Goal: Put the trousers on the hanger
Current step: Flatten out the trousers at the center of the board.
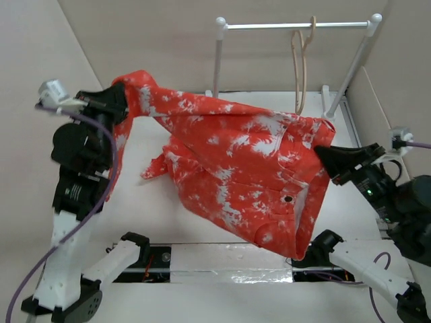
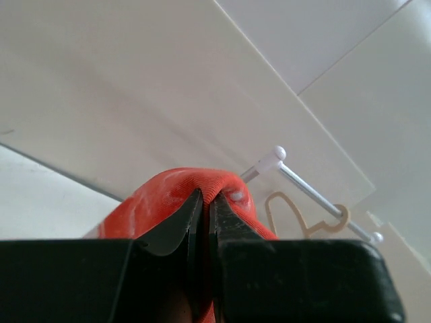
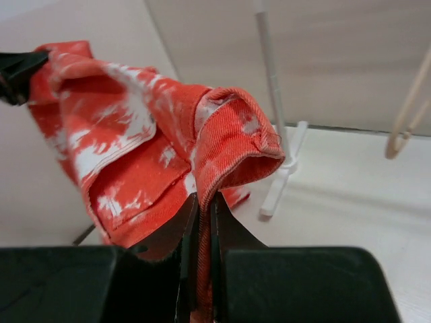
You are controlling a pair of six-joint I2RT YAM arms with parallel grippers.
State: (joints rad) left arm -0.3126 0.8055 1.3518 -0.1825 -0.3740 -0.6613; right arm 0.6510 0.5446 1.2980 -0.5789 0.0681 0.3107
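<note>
The orange-red trousers [image 1: 236,168] with white splotches hang in the air, stretched between both arms above the table. My left gripper [image 1: 124,101] is shut on the trousers' far left end, seen as a fold of cloth [image 2: 175,195] in the left wrist view. My right gripper [image 1: 322,153] is shut on the waistband edge [image 3: 232,145] at the right. The pale beige hanger [image 1: 300,67] hangs by its hook from the rack's bar, behind the trousers' right part. It also shows in the left wrist view [image 2: 303,219] and at the right edge of the right wrist view [image 3: 407,114].
A white tube rack [image 1: 353,67] with a metal crossbar [image 1: 296,25] stands at the back right. Its near post [image 3: 273,101] stands just behind the held waistband. Beige walls close in the left and back. A foil strip [image 1: 229,269] lies between the arm bases.
</note>
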